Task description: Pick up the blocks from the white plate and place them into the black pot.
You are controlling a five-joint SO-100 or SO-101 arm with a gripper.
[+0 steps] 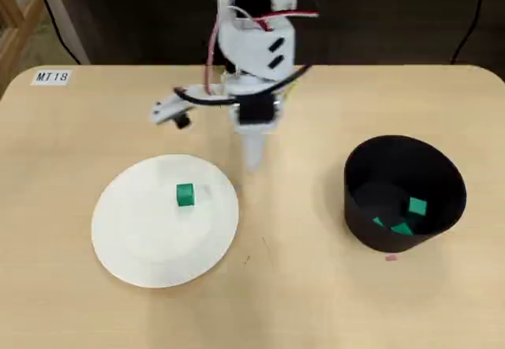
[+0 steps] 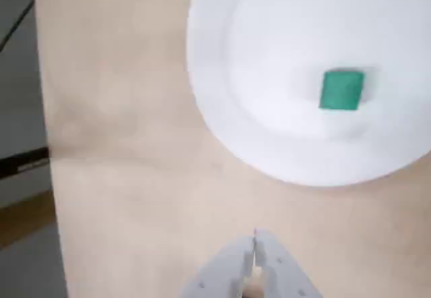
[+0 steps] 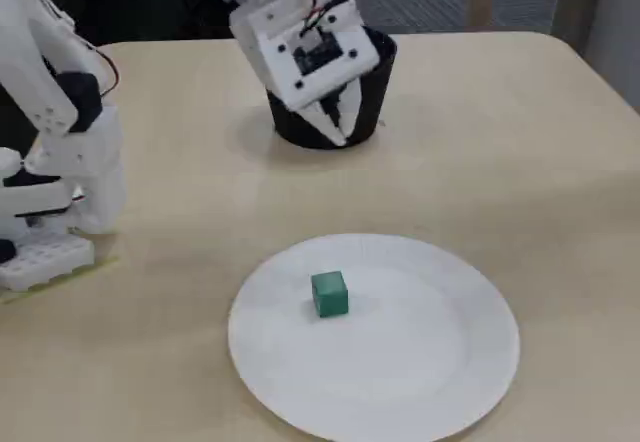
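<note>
One green block [image 1: 185, 195] lies near the middle of the white plate [image 1: 134, 242]; it also shows in the wrist view [image 2: 341, 90] and the fixed view [image 3: 329, 294]. Three green blocks [image 1: 417, 206] lie inside the black pot [image 1: 442, 177] at the right of the overhead view. My gripper [image 1: 252, 162] is shut and empty, hovering over bare table between the plate and the pot, just off the plate's rim. In the wrist view the gripper [image 2: 254, 234] has its fingertips together, with the plate [image 2: 283, 35] ahead of them. In the fixed view the gripper [image 3: 338, 134] hangs in front of the pot [image 3: 378, 87].
The arm's white base [image 3: 60, 162] stands at the left of the fixed view. A small label [image 1: 52, 76] lies at the table's far left corner in the overhead view. The table's far edge runs just behind the arm.
</note>
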